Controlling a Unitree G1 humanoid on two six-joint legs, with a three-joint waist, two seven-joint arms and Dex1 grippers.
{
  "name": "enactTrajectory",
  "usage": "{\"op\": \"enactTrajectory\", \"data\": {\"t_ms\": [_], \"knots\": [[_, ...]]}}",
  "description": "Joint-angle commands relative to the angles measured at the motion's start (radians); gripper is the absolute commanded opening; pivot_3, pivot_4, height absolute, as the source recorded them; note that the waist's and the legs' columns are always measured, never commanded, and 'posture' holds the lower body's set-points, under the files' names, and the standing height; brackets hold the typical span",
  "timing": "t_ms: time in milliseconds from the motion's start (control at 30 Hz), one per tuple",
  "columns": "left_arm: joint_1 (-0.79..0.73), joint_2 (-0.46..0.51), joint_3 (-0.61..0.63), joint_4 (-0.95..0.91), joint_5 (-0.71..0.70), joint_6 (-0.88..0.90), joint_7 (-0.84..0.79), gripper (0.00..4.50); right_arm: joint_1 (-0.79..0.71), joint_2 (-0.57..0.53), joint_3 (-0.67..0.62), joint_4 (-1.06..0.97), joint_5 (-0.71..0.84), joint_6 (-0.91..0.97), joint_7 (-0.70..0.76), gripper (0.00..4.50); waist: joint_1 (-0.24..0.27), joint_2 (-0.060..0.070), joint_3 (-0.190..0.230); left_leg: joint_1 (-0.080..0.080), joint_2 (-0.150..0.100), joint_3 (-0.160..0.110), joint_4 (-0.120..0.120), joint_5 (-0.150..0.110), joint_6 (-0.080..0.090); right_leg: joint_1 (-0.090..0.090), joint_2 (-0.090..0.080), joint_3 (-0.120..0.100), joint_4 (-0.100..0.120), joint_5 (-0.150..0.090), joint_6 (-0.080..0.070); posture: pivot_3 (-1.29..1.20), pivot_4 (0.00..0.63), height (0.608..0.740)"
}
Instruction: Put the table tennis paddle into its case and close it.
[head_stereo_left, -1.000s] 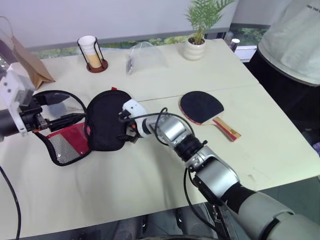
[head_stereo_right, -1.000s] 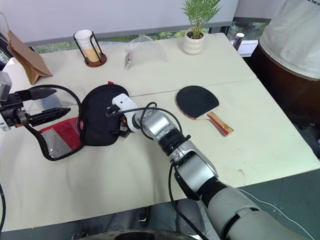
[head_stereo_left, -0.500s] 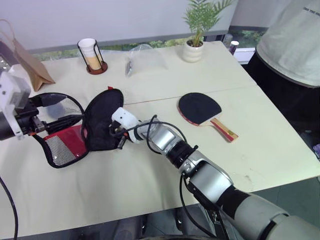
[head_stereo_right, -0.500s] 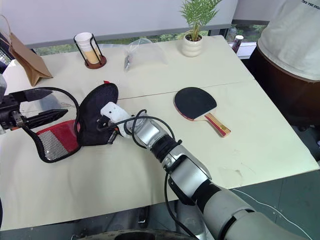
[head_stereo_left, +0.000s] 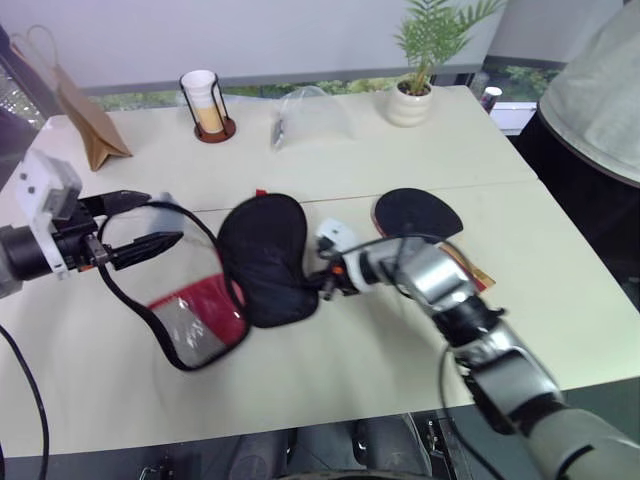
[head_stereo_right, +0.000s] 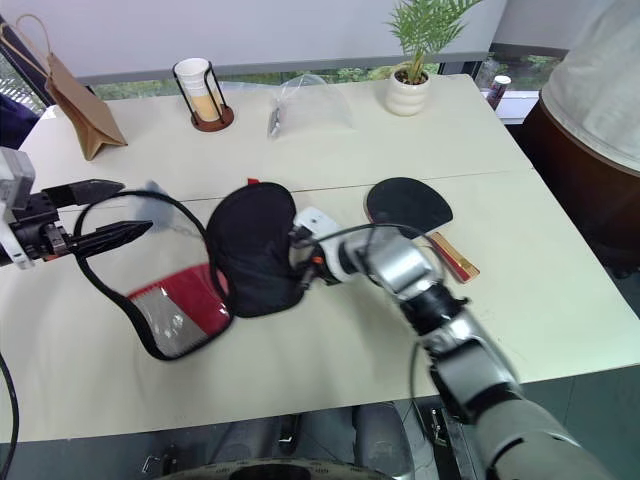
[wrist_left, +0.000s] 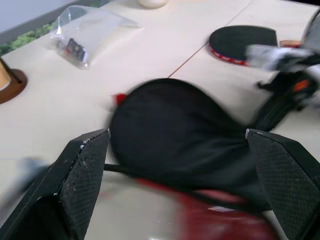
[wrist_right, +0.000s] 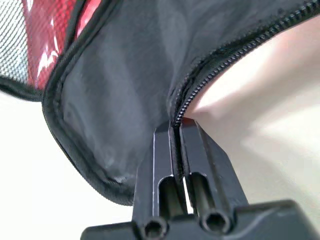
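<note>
The case (head_stereo_left: 265, 260) lies open on the table, its black flap in the middle and its red mesh panel (head_stereo_left: 195, 320) toward the front left. My right gripper (wrist_right: 178, 126) is shut on the flap's zipper edge, on the side facing the table tennis paddle (head_stereo_left: 415, 212). The paddle lies black face up just behind that arm, which hides part of its handle (head_stereo_right: 455, 258). My left gripper (head_stereo_left: 165, 217) hovers open at the left, fingers (wrist_left: 85, 165) spread wide. The case's black rim loops around near them; I cannot tell if it touches.
Along the far edge stand a brown paper bag (head_stereo_left: 85, 120), a cup in a wire holder (head_stereo_left: 205, 100), a clear plastic bag (head_stereo_left: 310, 110) and a potted plant (head_stereo_left: 425, 60). A person (head_stereo_left: 600, 100) stands at the right side of the table.
My right gripper has shut on the flap's edge and drawn the case to the right, toward the paddle. The left gripper has stayed put and open. The camera view has shifted.
</note>
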Motion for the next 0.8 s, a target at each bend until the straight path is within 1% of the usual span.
{"op": "enactTrajectory", "data": {"t_ms": [33, 167, 333, 533, 600, 633, 733, 767, 800], "knots": [[-0.031, -0.008, -0.018, -0.003, 0.002, -0.028, 0.004, 4.5, 0.0, -0.077, 0.008, -0.061, 0.019, -0.066, 0.066, 0.04, -0.01, 0.0, 0.0, 0.0, 0.001, 0.0, 0.0, 0.0, 0.0, 0.0, 0.0, 0.0, 0.0, 0.0, 0.0, 0.0, 0.15, 0.74], [-0.041, -0.015, -0.043, 0.001, 0.008, -0.037, 0.0, 4.5, -0.01, -0.148, -0.004, 0.026, -0.018, -0.153, 0.061, 0.04, -0.02, 0.0, 0.0, 0.0, 0.003, 0.0, 0.0, 0.0, 0.0, 0.0, 0.001, 0.0, 0.0, 0.0, -0.001, 0.0, 0.15, 0.74], [-0.051, -0.016, -0.06, 0.008, 0.009, -0.048, 0.001, 4.5, -0.018, -0.209, -0.03, 0.089, -0.025, -0.213, 0.081, 0.04, -0.018, -0.001, 0.0, -0.001, 0.001, 0.001, 0.0, 0.0, 0.0, 0.0, 0.0, 0.0, 0.0, 0.0, 0.0, 0.0, 0.15, 0.74], [-0.05, -0.019, -0.076, 0.007, 0.016, -0.057, -0.004, 4.5, -0.034, -0.232, -0.062, 0.142, -0.026, -0.241, 0.079, 0.04, -0.003, -0.003, 0.002, -0.001, 0.0, 0.001, 0.001, 0.0, 0.0, 0.0, -0.001, 0.0, 0.0, 0.0, -0.001, 0.0, 0.15, 0.74], [-0.055, -0.023, -0.081, 0.009, 0.016, -0.056, -0.006, 4.5, -0.039, -0.231, -0.069, 0.144, -0.023, -0.235, 0.079, 0.58, 0.002, -0.003, 0.002, -0.001, 0.0, 0.001, 0.001, 0.0, 0.0, 0.0, 0.0, 0.0, 0.0, 0.0, -0.001, 0.0, 0.15, 0.74], [-0.058, -0.026, -0.085, 0.009, 0.015, -0.056, -0.006, 4.5, -0.038, -0.231, -0.071, 0.142, -0.022, -0.234, 0.079, 0.97, 0.004, -0.003, 0.002, -0.001, 0.0, 0.001, 0.001, 0.0, 0.0, 0.0, 0.0, 0.0, 0.0, 0.0, -0.001, 0.0, 0.15, 0.74], [-0.072, -0.037, -0.103, 0.012, 0.018, -0.057, -0.005, 4.5, -0.037, -0.229, -0.084, 0.133, -0.022, -0.231, 0.065, 2.25, 0.006, -0.003, 0.002, -0.001, 0.0, 0.001, 0.001, 0.0, 0.0, 0.0, 0.0, 0.0, 0.0, 0.0, -0.001, 0.0, 0.15, 0.74], [-0.077, -0.042, -0.109, 0.011, 0.016, -0.057, -0.005, 4.5, -0.04, -0.233, -0.101, 0.121, -0.014, -0.219, 0.061, 2.83, 0.006, -0.004, 0.002, -0.002, 0.0, 0.001, 0.001, 0.0, 0.0, -0.001, 0.0, 0.0, 0.0, 0.0, -0.001, 0.0, 0.15, 0.74], [-0.081, -0.046, -0.115, 0.011, 0.014, -0.055, -0.005, 4.5, -0.045, -0.241, -0.12, 0.108, -0.006, -0.207, 0.057, 3.24, 0.007, -0.004, 0.002, -0.002, 0.0, 0.001, 0.001, 0.0, 0.0, -0.001, 0.0, 0.0, 0.0, 0.0, -0.001, 0.0, 0.15, 0.74]]}}
